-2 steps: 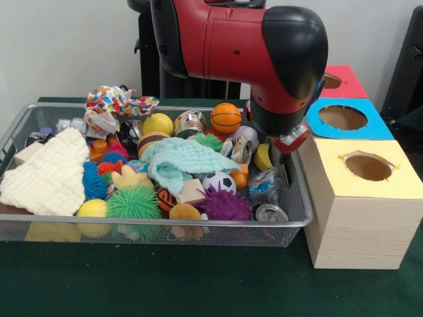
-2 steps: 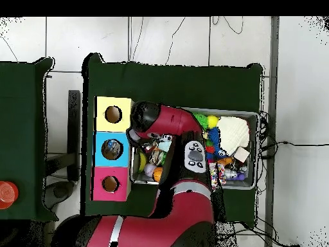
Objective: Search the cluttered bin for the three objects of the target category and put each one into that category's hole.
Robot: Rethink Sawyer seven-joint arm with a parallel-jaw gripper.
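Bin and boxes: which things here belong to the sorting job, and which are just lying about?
Job: wire bin with its contents (target category not shown); yellow box; blue box; red box.
Lying about: orange object at the overhead view's left edge; floor cables.

Robot lab, green-clothed table, tiled floor, trailing cables
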